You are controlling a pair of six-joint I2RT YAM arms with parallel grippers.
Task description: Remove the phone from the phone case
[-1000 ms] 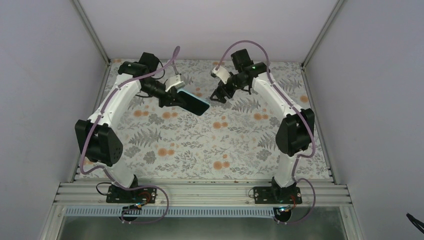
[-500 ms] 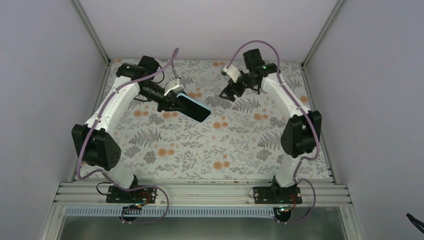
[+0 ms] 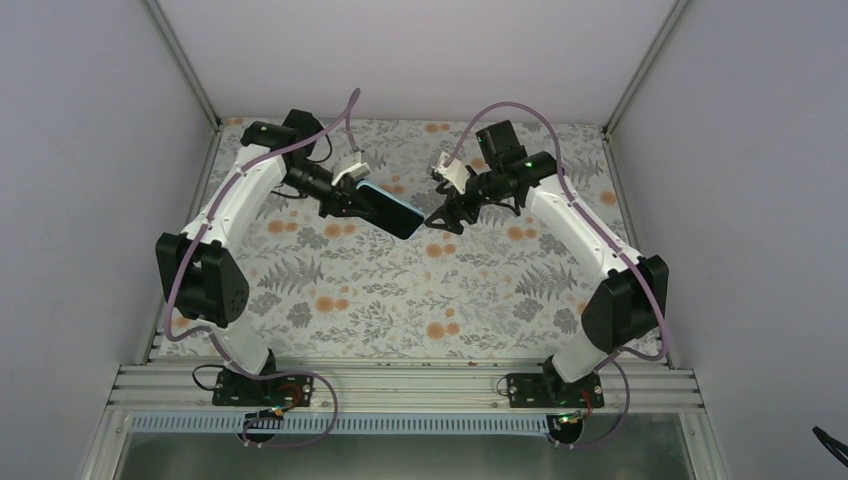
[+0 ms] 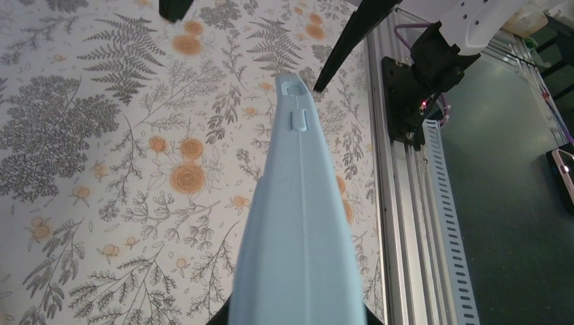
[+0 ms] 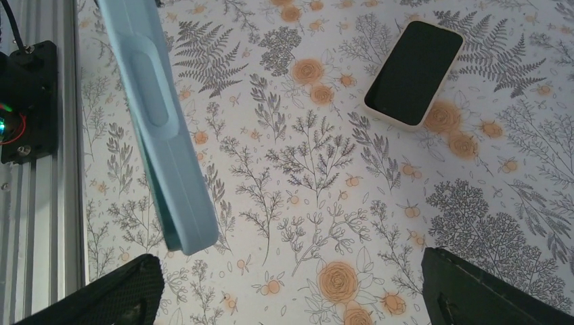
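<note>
Fern-printed surface (image 3: 400, 300) spreads below; above it your left hand (image 3: 352, 203) is clenched on one end of the light-blue phone case (image 3: 376, 190), no phone seated inside. Your right hand (image 3: 442, 222) gapes wide just beside its free end. On the surface a white-rimmed black-screened phone (image 5: 413, 73) lies flat.

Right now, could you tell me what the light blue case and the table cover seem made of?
Light blue case: probably silicone or soft plastic, matte, with moulded button bumps. Table cover: likely printed cloth or vinyl; flat floral pattern.
</note>
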